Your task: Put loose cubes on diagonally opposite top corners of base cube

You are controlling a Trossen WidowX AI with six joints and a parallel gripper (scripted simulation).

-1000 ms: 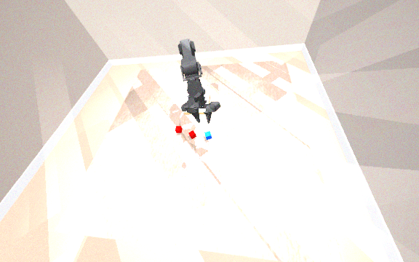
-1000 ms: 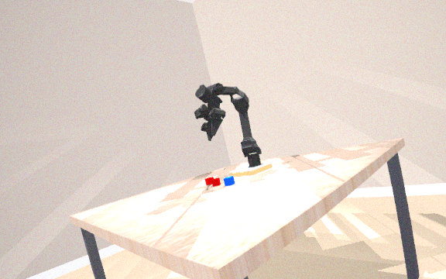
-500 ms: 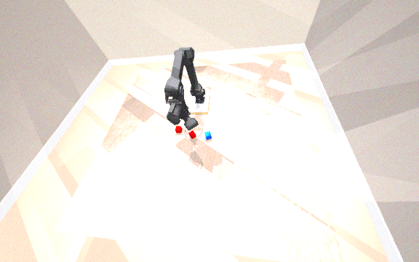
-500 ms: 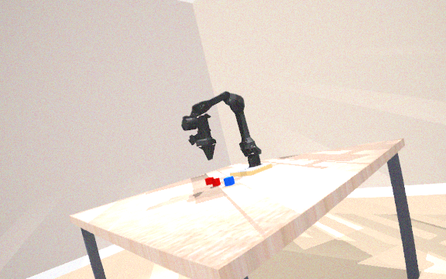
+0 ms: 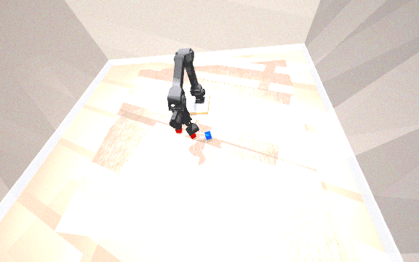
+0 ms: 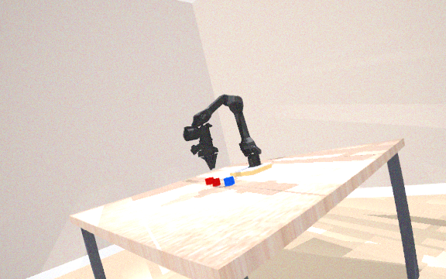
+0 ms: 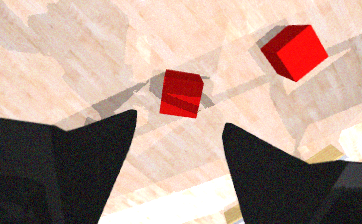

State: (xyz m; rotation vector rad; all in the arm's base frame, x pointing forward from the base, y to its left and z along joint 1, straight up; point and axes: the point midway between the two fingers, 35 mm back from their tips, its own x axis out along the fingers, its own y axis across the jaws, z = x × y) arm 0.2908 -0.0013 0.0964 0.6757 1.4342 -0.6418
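Observation:
Two red cubes and one blue cube [image 5: 208, 135] [image 6: 228, 180] lie on the wooden table [image 5: 231, 189] [image 6: 215, 229], close together in a row. My gripper [image 5: 185, 128] [image 6: 211, 166] [image 7: 181, 123] is open and empty. It points down a little above the table, over the red cubes. In the wrist view the nearer red cube [image 7: 182, 93] [image 5: 193, 135] [image 6: 216, 182] lies just ahead of the gap between my fingertips, apart from them. The other red cube [image 7: 294, 51] [image 5: 179, 130] [image 6: 209, 180] lies further off to the upper right. The blue cube is outside the wrist view.
The arm's foot stands on a thin tan board [image 5: 204, 109] [image 6: 259, 168] [image 7: 327, 152] just behind the cubes. The table has dark legs [image 6: 401, 205], and its edges are far from the cubes on all sides.

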